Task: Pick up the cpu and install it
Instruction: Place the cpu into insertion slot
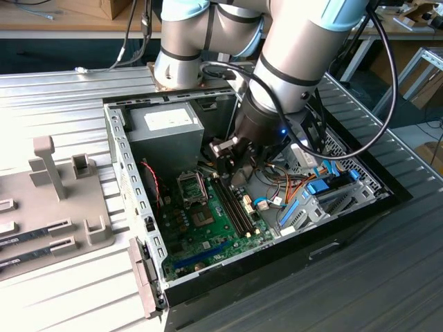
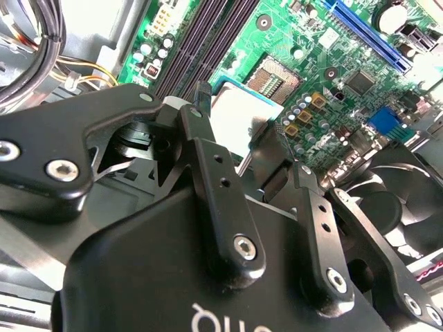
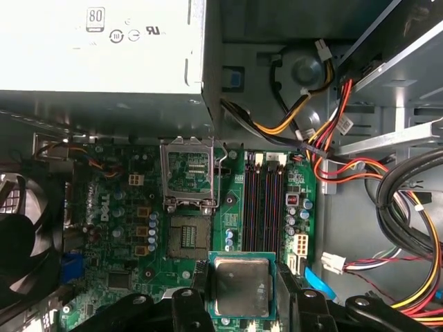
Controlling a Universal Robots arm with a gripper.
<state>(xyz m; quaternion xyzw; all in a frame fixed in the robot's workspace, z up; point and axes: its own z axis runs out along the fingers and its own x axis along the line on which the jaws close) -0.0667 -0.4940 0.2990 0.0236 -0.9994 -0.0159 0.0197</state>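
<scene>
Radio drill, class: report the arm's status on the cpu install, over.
Status: gripper, jaws shut on cpu. It is held above motherboard, not yet seated. Cables off to the side, apart from gripper.

The gripper (image 2: pixel 239 128) has its two black fingers (image 2: pixel 211 173) clamped on the cpu (image 2: pixel 235 114), pinching it by opposite edges. The chip's dull silver lid faces the camera, and a thin blue-green rim shows along its far edge. Just beyond the held chip, a dark-framed square component (image 2: pixel 273 76) with a brownish centre sits on the green motherboard (image 2: pixel 332 111). Past one finger run the dark memory slots (image 2: pixel 201 38), and farther out that way are black cables (image 2: pixel 31 41) and yellow-orange wires (image 2: pixel 86 72). Past the other finger sits a black fan (image 2: pixel 398 200). A long blue slot (image 2: pixel 367 28) lies far beyond the fingertips.
</scene>
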